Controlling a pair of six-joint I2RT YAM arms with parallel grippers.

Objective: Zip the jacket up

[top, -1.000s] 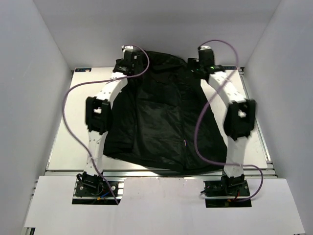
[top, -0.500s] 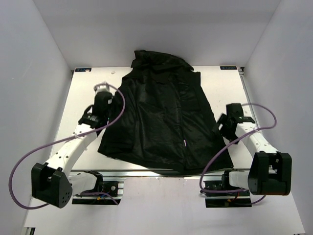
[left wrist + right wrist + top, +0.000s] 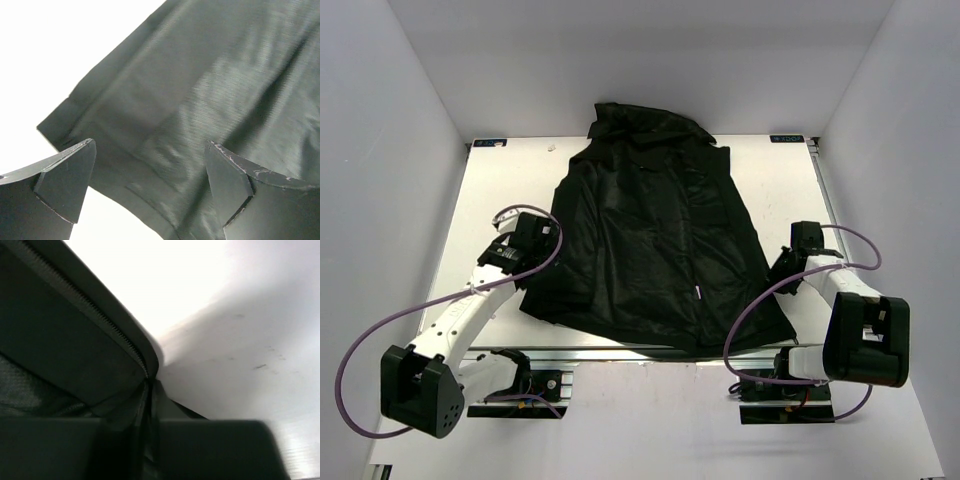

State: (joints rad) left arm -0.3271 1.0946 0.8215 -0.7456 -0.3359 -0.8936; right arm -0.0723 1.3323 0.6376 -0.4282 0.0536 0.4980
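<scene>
While the large black hooded fabric jacket (image 3: 650,230) stays flat on the white surface (image 3: 485,200), the left hand (image 3: 150,150), fingers apart, has come nearer its side edge. The right hand (image 3: 786,264) now reaches the zipper edge; I cannot tell its grip.

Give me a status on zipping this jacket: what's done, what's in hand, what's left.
Done: the jacket lies spread flat on the table. In hand: the right claw is at its right edge, where bare zipper teeth show unjoined; a grip cannot be confirmed. The open left claw hangs over the left hem corner. Left: joining the two front edges and closing the whole zip.
</scene>
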